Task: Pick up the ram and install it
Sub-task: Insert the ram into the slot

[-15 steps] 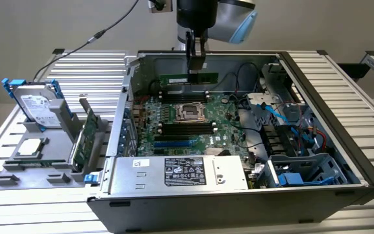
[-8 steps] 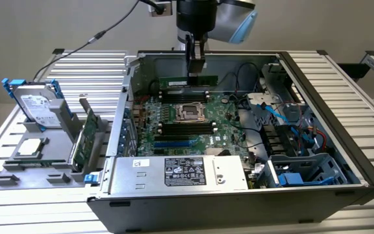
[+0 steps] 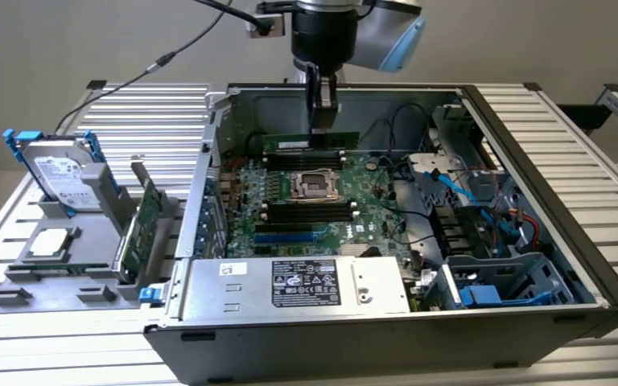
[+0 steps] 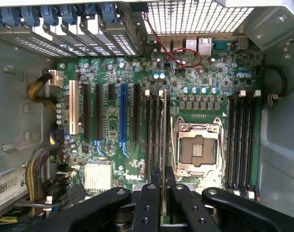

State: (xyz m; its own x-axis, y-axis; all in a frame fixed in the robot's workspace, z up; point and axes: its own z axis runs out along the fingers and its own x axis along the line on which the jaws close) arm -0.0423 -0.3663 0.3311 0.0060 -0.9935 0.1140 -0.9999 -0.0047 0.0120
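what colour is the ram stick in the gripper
Green board with a white label. The ram shows best in the exterior view.

One open computer case [image 3: 341,354], one robot arm [image 3: 331,24].
Inside: one motherboard [image 3: 365,193], one processor socket [image 3: 312,183], one stick of ram [image 3: 306,141], one power supply [image 3: 298,283], one blue expansion slot [image 4: 123,116], one white slot [image 4: 72,106], and two banks of four black memory slots [image 4: 239,140]. Beside the case: one tray [image 3: 30,277] carrying one hard drive [image 3: 62,173], one processor chip [image 3: 51,241] and one upright expansion card [image 3: 138,233].
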